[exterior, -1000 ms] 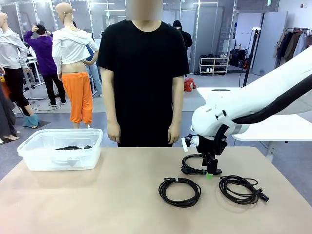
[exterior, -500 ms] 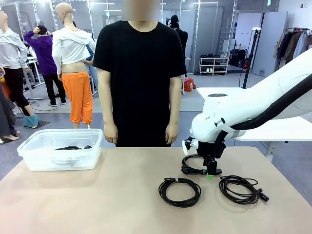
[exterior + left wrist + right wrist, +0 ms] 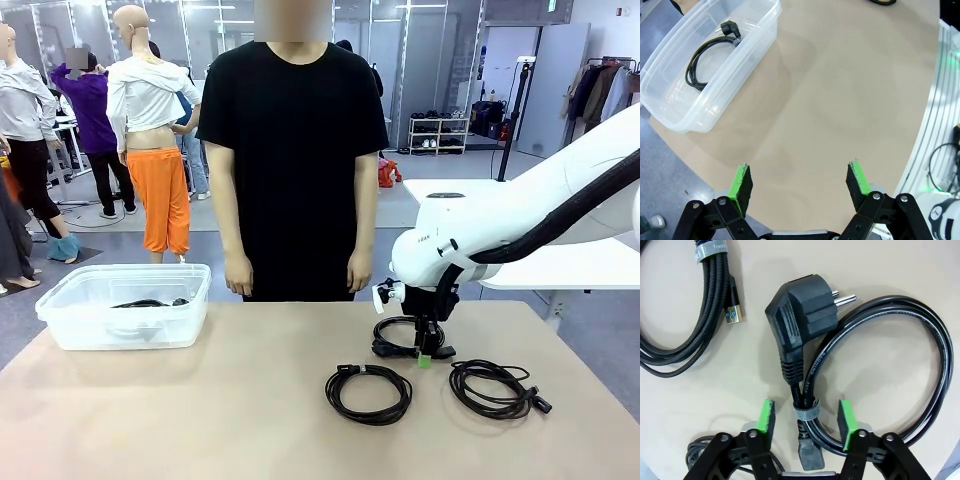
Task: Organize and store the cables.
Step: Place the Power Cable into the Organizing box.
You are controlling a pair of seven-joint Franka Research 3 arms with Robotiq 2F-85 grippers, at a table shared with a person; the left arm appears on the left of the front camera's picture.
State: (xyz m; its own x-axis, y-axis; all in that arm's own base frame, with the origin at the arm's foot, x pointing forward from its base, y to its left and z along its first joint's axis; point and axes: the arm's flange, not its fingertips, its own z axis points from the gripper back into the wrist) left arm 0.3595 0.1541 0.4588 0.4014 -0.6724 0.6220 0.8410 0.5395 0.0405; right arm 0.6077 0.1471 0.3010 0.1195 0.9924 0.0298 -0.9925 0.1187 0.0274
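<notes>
Three black coiled cables lie on the table's right half: one (image 3: 395,338) under my right gripper (image 3: 428,355), one (image 3: 368,392) nearer the front, and one (image 3: 495,388) at the right. In the right wrist view my right gripper (image 3: 805,412) straddles the strapped section of the power cable (image 3: 875,340), below its plug (image 3: 802,310). Its green pads (image 3: 766,420) stand a little off the cord on both sides. My left gripper (image 3: 800,182) hangs open and empty over bare table. Another coiled cable (image 3: 705,60) lies in the clear bin (image 3: 747,60).
The clear plastic bin (image 3: 125,325) stands at the table's far left. A person in a black shirt stands at the far edge, hands down. In the right wrist view, a braided USB cable (image 3: 695,315) lies close beside the power cable.
My right gripper has settled slightly lower and leftward over the rear coil, and its jaws have narrowed around the cord. The cables and bin have not moved.
</notes>
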